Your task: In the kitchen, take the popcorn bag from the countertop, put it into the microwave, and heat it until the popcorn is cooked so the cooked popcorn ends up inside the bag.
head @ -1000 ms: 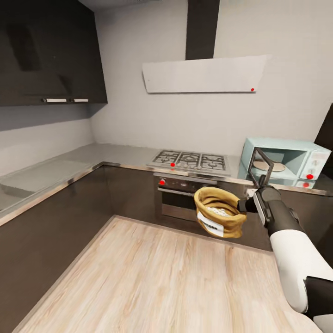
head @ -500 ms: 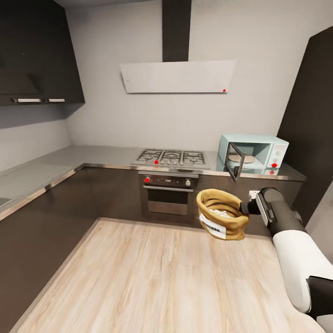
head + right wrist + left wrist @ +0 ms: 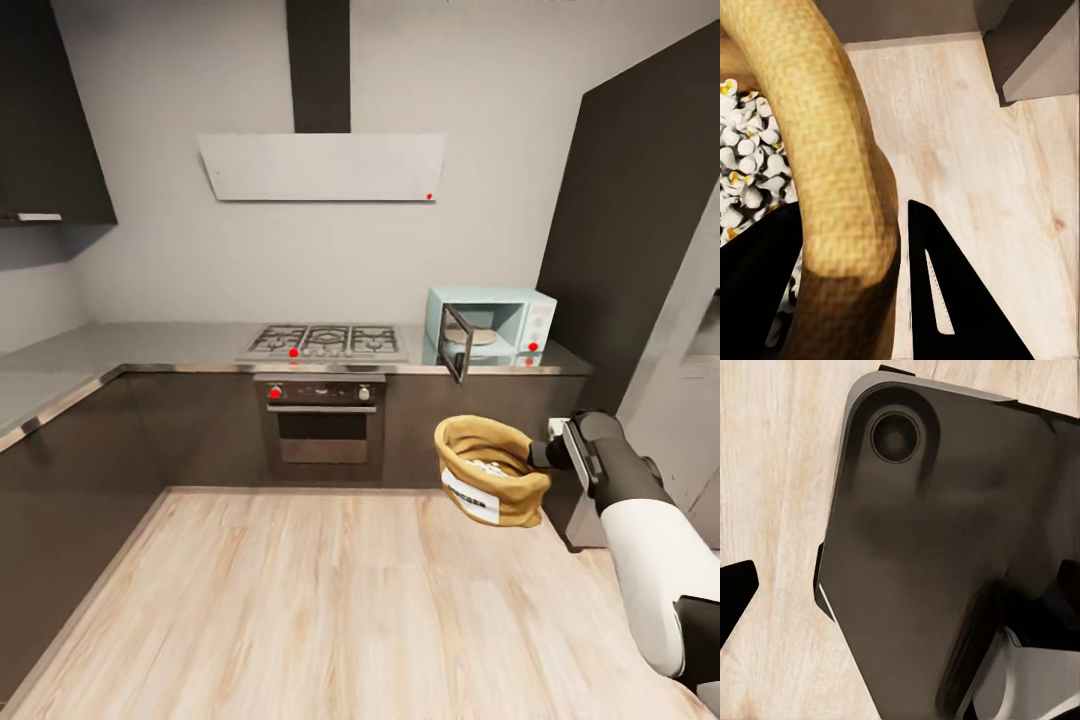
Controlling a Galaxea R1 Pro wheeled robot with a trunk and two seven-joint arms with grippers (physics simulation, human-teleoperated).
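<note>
Head view: right hand point(image 3: 548, 455) grips the bag point(image 3: 490, 470) by its rolled rim, out over the wood floor point(image 3: 300, 600), well apart from the bench point(image 3: 150, 345). Bag hangs a bit tilted, mouth up, white label facing the camera, pale popcorn point(image 3: 488, 466) inside. Microwave point(image 3: 495, 325) sits on the bench just beside the hob point(image 3: 325, 342), door swung open, cavity and turntable showing. Oven point(image 3: 322, 420) below the hob, hood point(image 3: 320, 165) above.

Left wrist view: dark robot body panel point(image 3: 937, 562) over floor; black bits at the edges may be fingers, so I cannot tell whether the left hand is open or closed.

Right wrist view: fingers point(image 3: 945, 300) pinch the bag rim point(image 3: 832, 165), one inside, one outside; popcorn point(image 3: 746, 157) heaped in the sack.

Risks, judged: the grip is on one edge only, so soft cloth may slip or sag and tip grains out when the base moves. The open door juts past the bench edge, so bag or arm may knock it. The sack looks close to cavity width, so an off-centre entry may snag the rim on the frame.
</note>
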